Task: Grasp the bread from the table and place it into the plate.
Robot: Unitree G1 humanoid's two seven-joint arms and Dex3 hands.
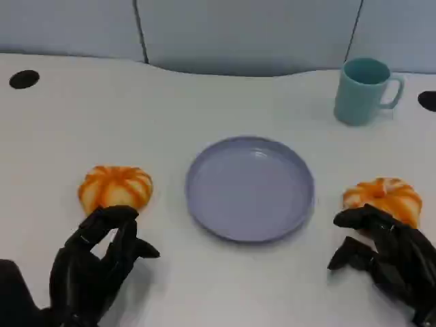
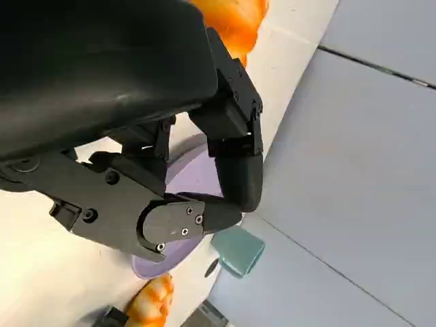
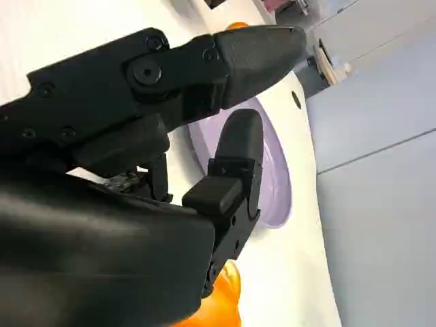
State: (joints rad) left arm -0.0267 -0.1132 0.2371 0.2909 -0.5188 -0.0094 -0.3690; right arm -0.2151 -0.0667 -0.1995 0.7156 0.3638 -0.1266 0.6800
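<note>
Two orange-striped breads lie on the white table: one left of the plate (image 1: 116,187), one right of it (image 1: 385,197). Between them sits the lavender plate (image 1: 251,187), with nothing on it. My left hand (image 1: 95,262) is just in front of the left bread, fingers apart and holding nothing. My right hand (image 1: 388,255) is spread in front of the right bread, its upper fingertip at the bread's near edge. The left wrist view shows the right bread beyond the fingers (image 2: 235,170) and the plate (image 2: 191,170). In the right wrist view, the right bread (image 3: 221,300) lies under the hand beside the plate (image 3: 276,177).
A teal mug (image 1: 364,90) stands at the back right, beyond the plate, and is also seen as the mug (image 2: 235,251) from the left wrist. Two black round holes (image 1: 24,79) mark the table's far corners. A grey wall panel runs behind the table.
</note>
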